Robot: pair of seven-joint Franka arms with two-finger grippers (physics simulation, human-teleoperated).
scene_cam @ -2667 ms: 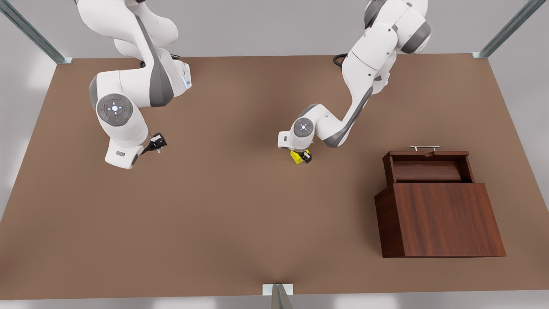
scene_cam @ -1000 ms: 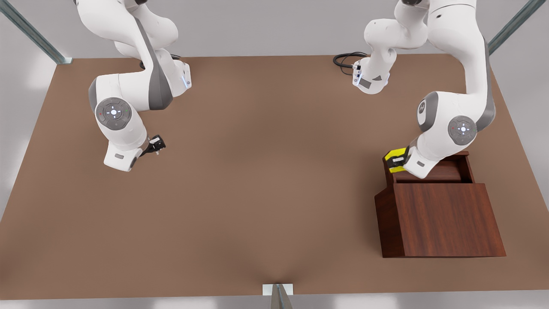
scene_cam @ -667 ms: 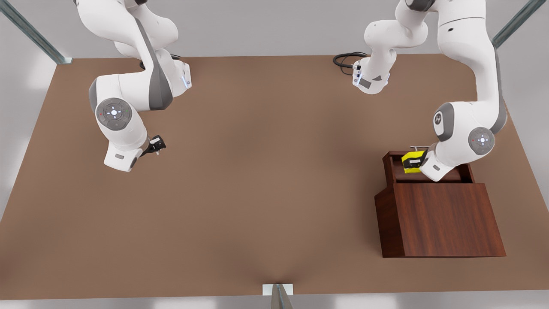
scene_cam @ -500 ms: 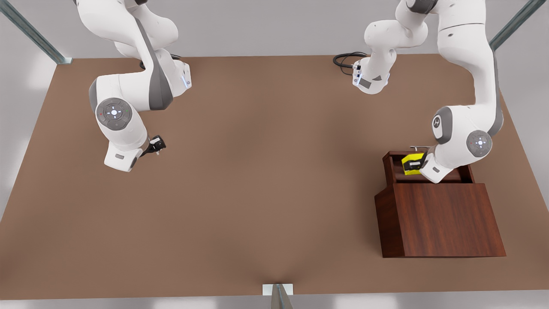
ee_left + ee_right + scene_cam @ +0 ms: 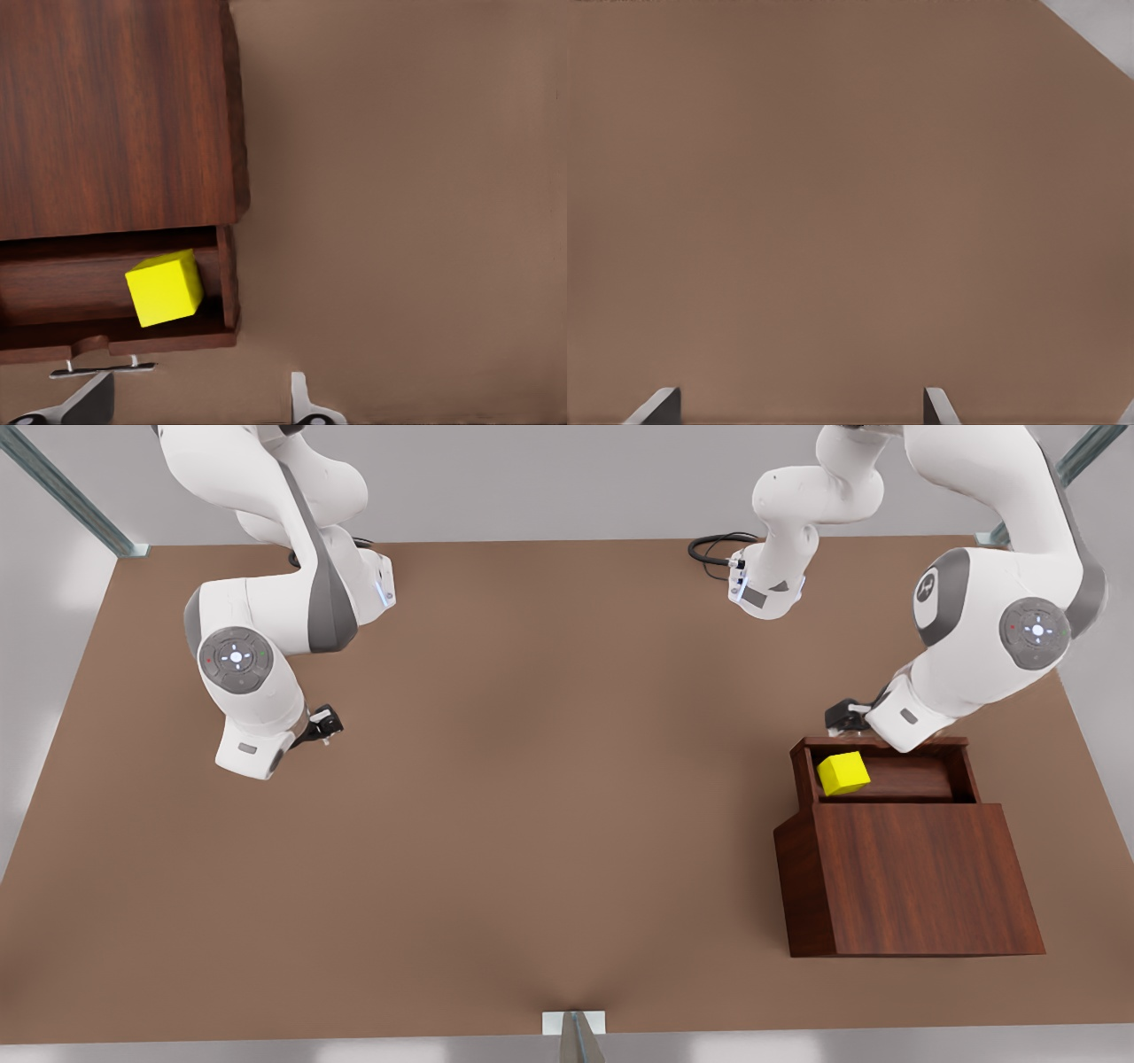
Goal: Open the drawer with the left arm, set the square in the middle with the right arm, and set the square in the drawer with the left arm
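The yellow square (image 5: 843,773) sits in the open drawer (image 5: 886,778). The left gripper (image 5: 846,715) hangs above it, jaws spread, empty. The right gripper (image 5: 324,724) waits far left, jaws spread.

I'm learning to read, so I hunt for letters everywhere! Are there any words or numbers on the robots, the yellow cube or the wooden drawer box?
No readable words or numbers anywhere.
Left arm: a small round mark on a grey joint cover, too small to read.
Right arm: only tiny lights on its joint disc.
Yellow cube, lying in the open drawer: plain.
Cabinet: wood grain only.
Left gripper and right gripper: unmarked.
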